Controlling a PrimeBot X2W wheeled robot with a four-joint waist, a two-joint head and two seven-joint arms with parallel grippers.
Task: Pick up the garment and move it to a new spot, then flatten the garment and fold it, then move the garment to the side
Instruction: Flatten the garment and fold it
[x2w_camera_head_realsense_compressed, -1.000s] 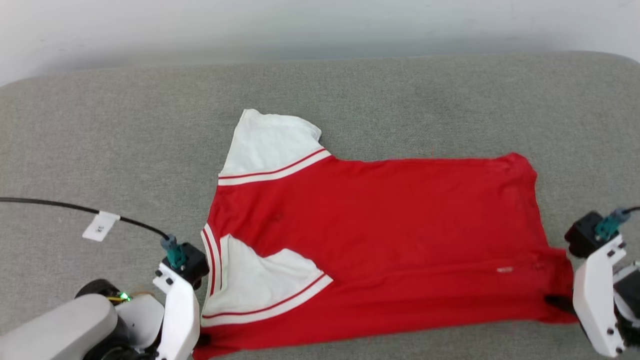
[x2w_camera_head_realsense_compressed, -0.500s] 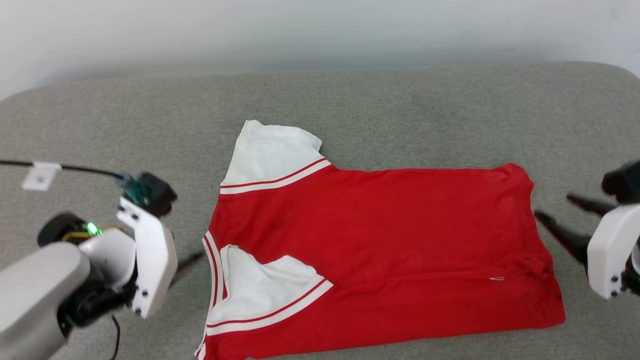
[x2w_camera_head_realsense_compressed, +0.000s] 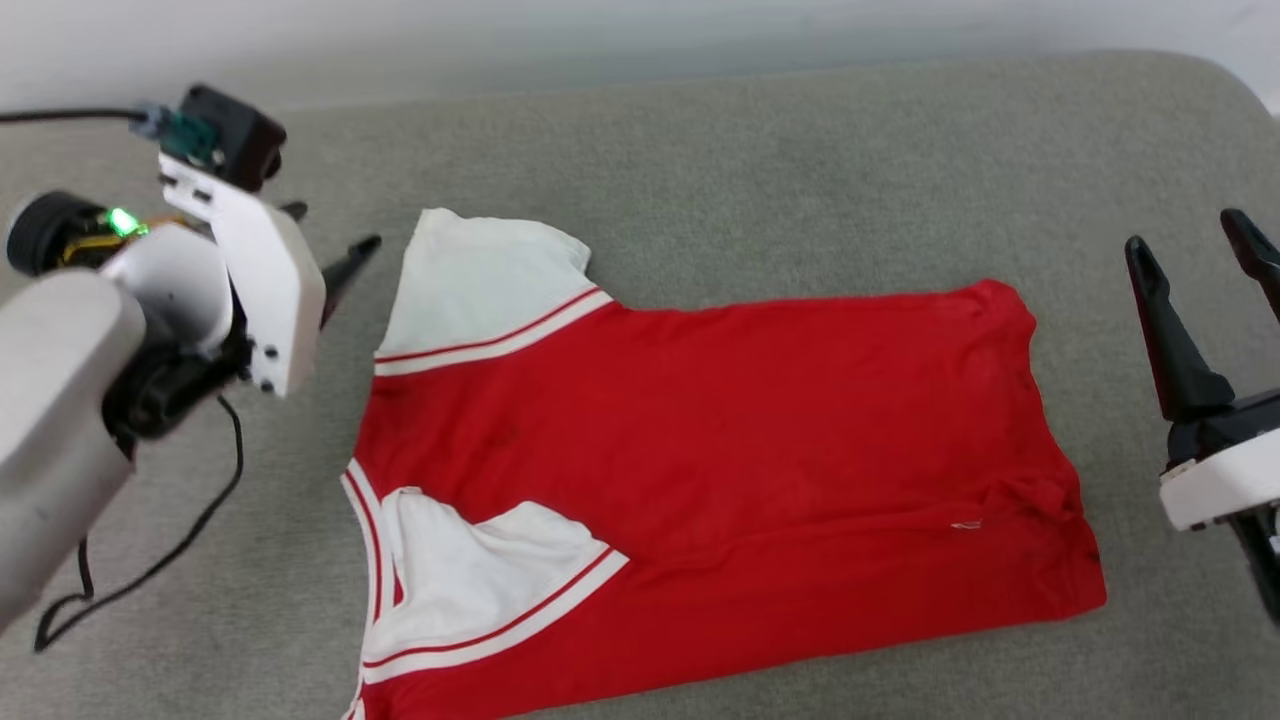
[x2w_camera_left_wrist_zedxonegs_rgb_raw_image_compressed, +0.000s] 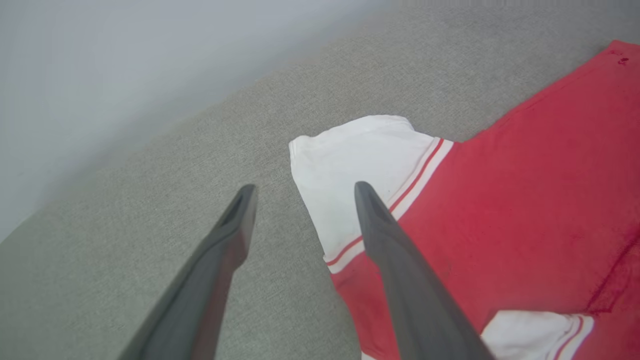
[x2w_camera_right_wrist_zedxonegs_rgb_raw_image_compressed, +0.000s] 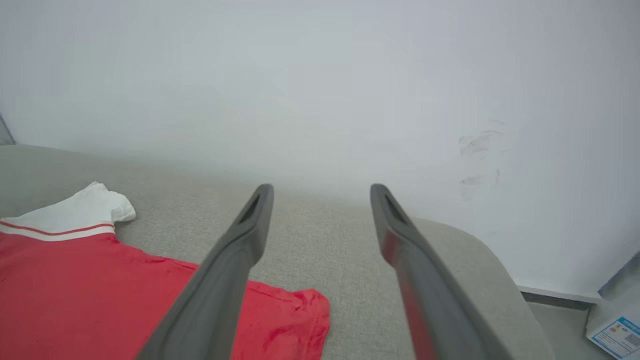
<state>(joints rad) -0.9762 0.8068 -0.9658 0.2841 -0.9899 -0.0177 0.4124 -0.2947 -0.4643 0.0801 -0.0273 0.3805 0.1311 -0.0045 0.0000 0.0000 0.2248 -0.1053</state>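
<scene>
Lying flat on the grey upholstered surface (x2w_camera_head_realsense_compressed: 800, 170), the garment (x2w_camera_head_realsense_compressed: 700, 450) occupies the middle of the head view, its red body spread sideways, with the hem toward the robot's right and the neckline toward its left; one white sleeve extends toward the far edge; the other is folded inward over the red cloth near the front; striped trim borders both sleeve seams; shallow creases mark the hem corner nearest the robot. The left gripper (x2w_camera_head_realsense_compressed: 333, 228) is poised just beside the far sleeve, fingers spread apart and holding nothing; in the left wrist view one finger crosses the sleeve's trim and the other lies over bare upholstery. The right gripper (x2w_camera_head_realsense_compressed: 1184, 232) stands clear of the hem on the robot's right, jaws likewise apart and empty, fingers pointing toward the pale wall (x2w_camera_right_wrist_zedxonegs_rgb_raw_image_compressed: 320, 75). A black cable (x2w_camera_head_realsense_compressed: 150, 560) trails across the upholstery beneath the left arm.
</scene>
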